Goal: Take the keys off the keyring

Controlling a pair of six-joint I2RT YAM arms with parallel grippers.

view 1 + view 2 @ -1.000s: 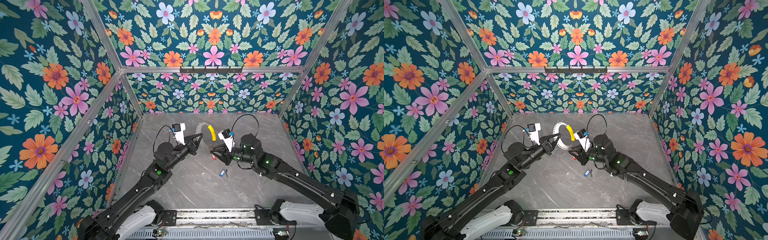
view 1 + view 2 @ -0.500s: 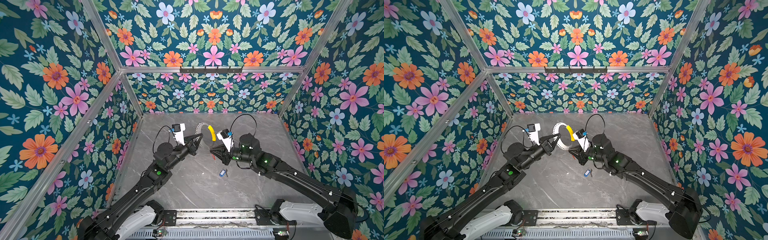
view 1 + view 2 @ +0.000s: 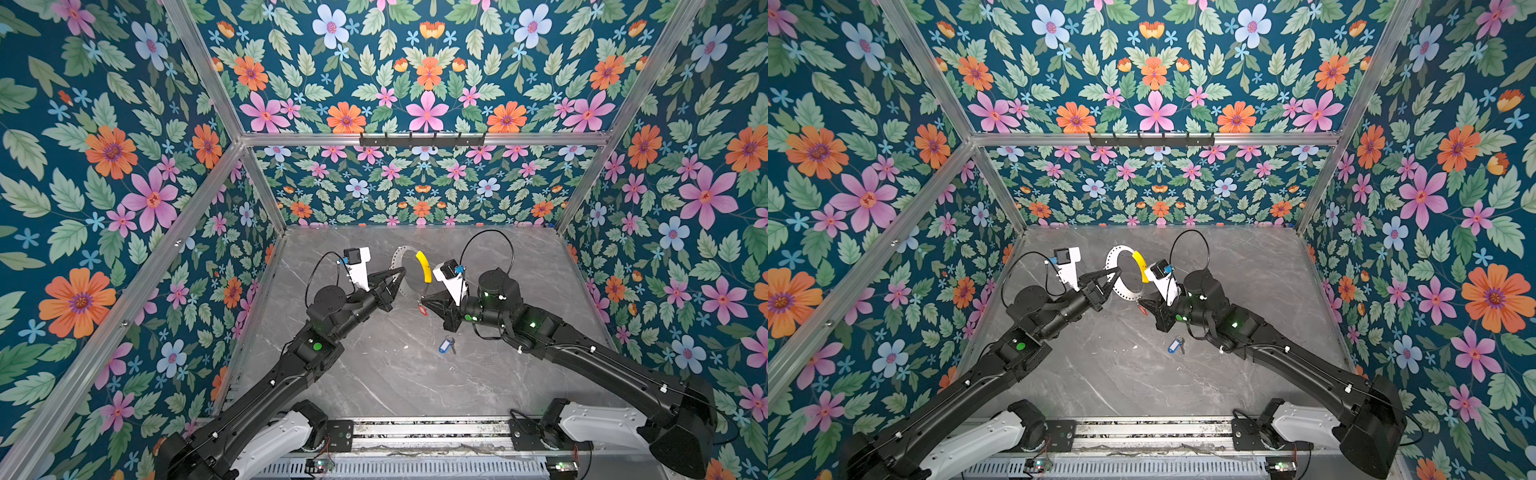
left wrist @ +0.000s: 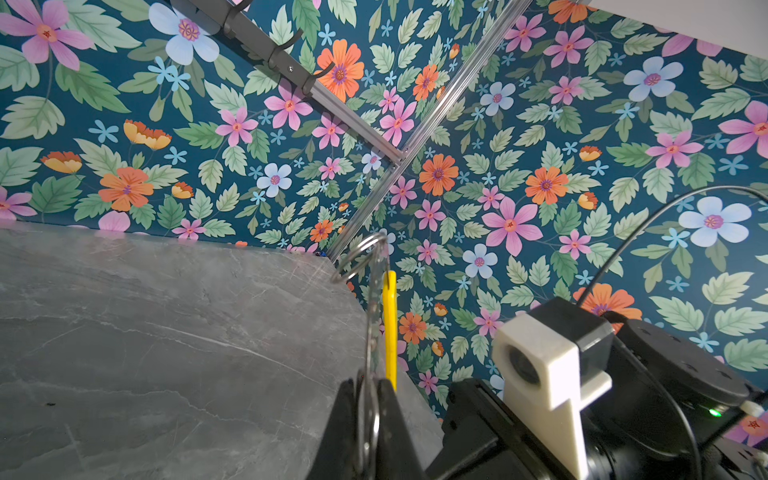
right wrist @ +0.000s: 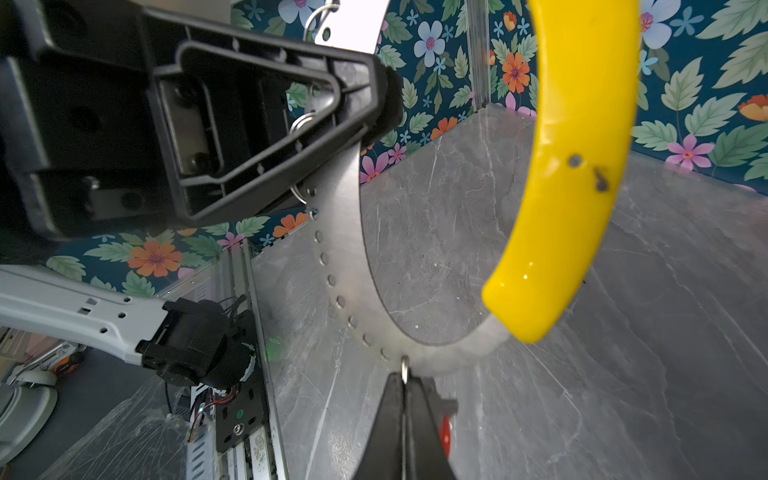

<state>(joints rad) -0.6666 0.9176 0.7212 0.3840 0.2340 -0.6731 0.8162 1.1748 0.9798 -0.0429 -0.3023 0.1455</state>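
The keyring is a flat silver hoop with a yellow sleeve, held upright above the table. My left gripper is shut on the hoop's left arc. My right gripper is shut on a small split ring at the hoop's lower edge. The red tag of one key hangs beside its fingers; the key's blade is hidden. A second key with a blue tag lies loose on the table.
The grey marble table is boxed in by flowered walls on three sides. A hook rail runs along the back wall. A further small split ring sits on the hoop's top.
The right gripper's jaws have closed onto the small ring at the hoop's lower edge. The left gripper and the hoop have kept still.
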